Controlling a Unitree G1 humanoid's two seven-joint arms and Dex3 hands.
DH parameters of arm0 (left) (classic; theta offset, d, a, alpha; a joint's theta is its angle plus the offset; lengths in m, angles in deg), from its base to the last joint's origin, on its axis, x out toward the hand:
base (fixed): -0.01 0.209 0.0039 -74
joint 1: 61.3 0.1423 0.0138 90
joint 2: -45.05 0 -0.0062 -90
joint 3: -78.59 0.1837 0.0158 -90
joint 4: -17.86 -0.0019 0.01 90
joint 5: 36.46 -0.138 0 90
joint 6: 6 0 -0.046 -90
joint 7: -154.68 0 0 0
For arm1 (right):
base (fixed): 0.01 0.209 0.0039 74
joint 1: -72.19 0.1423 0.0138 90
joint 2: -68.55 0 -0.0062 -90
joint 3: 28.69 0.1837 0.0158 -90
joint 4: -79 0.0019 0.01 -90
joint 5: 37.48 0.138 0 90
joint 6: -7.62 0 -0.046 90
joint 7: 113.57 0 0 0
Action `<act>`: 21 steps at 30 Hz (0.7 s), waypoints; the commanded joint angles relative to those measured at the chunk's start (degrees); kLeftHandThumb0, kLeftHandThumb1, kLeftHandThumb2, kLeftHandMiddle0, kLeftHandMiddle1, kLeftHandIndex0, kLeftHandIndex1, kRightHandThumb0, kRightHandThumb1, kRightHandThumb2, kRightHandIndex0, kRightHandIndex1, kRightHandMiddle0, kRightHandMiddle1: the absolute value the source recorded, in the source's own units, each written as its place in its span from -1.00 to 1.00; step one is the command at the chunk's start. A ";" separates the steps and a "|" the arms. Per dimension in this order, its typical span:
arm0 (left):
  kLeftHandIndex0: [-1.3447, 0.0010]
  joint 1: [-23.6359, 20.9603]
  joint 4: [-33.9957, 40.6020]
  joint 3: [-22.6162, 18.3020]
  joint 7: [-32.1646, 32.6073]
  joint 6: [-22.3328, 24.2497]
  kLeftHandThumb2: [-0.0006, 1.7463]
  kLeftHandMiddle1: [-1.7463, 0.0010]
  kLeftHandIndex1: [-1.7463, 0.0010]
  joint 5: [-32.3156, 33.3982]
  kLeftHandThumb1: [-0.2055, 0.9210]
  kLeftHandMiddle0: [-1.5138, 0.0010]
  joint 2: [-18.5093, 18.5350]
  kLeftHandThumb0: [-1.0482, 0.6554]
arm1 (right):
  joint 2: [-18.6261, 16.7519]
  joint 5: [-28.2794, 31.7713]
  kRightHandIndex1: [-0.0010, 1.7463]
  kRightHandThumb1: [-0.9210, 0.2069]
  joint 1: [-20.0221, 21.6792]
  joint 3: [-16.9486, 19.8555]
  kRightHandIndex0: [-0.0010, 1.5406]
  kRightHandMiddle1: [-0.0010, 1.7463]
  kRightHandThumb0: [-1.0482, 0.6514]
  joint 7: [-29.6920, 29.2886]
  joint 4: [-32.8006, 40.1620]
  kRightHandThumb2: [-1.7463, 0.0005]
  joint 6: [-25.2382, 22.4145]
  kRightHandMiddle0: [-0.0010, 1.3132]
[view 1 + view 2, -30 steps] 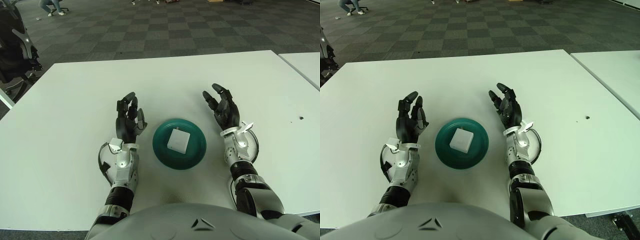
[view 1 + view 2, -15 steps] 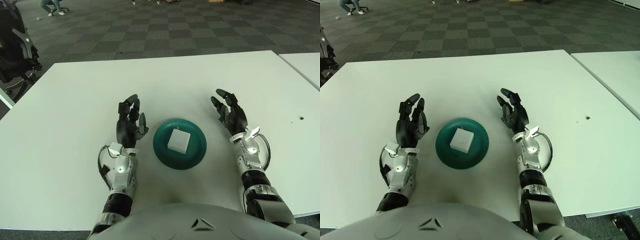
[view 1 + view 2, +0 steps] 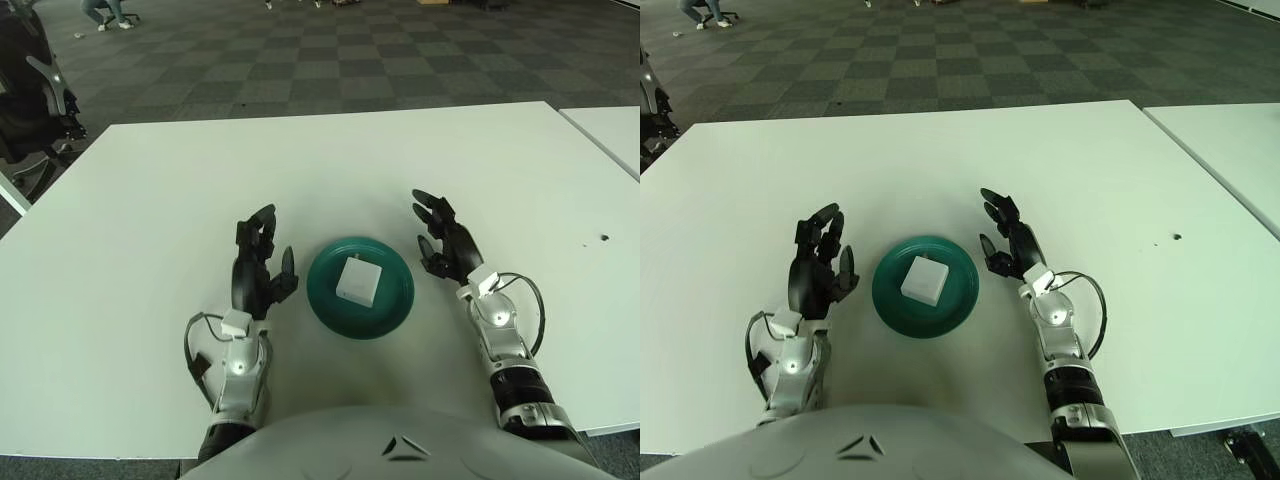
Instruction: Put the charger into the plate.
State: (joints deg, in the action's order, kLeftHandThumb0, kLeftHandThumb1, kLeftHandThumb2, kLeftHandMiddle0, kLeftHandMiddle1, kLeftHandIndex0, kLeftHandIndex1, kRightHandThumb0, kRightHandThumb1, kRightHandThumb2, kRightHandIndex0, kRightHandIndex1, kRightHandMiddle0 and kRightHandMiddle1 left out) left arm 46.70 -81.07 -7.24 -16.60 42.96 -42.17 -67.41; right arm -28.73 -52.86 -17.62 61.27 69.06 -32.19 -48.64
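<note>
Two hands flank a dark green plate [image 3: 325, 310] that sits on the white table [image 3: 150, 200], toward its near edge and about midway between the left and right edges. Going from the left, the left hand [image 3: 258, 268] shows just beside the plate's left rim, palm turned toward it, its dark fingers [image 3: 255, 225] apart and loosely bent, with nothing in them. Whether it touches the tabletop cannot be told. Next comes the plate itself, with the charger [image 3: 357, 280], a small white square block, lying flat inside it a little toward the far side of the middle, clear of both hands. On the other side of the plate the right hand [image 3: 447, 243] shows just beside the right rim, palm facing the plate, its fingers [image 3: 425, 202] spread apart and holding nothing. A black cable loops beside its wrist. Past the table's right edge, a second white table [image 3: 610, 125] stands apart across a narrow gap. Beyond the far edge lies a checkered grey floor [image 3: 330, 50].
</note>
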 commanded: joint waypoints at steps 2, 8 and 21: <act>1.00 8.06 -1.31 0.80 3.32 2.41 0.06 1.00 0.44 -5.94 1.00 0.76 -0.88 -0.79 | 0.16 -5.81 -0.97 -1.00 -5.90 -1.49 -0.67 -0.70 -0.83 -5.16 0.89 0.02 -5.39 -1.00; 1.00 8.57 0.02 1.26 3.32 4.93 0.10 1.00 0.52 -6.66 1.00 0.79 0.62 -0.80 | -2.53 -5.98 -0.96 -1.00 -6.61 -4.33 -0.61 -0.75 -0.86 -6.69 2.55 0.01 -10.33 -1.00; 1.00 8.43 1.08 1.22 -1.88 7.65 0.12 1.00 0.66 0.65 1.00 0.82 1.89 -0.84 | -5.58 -0.06 -1.00 -1.00 -4.30 -5.03 -0.71 -0.72 -0.91 -8.81 -3.58 0.05 -7.50 -1.00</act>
State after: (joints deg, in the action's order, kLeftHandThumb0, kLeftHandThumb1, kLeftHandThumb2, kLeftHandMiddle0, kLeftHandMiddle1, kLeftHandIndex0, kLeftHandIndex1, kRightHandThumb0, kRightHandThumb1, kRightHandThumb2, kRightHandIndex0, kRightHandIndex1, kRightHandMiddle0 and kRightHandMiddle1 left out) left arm 52.03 -77.09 -6.15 -16.91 49.49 -42.87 -66.25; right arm -31.16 -55.11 -19.67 57.32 61.06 -30.00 -58.17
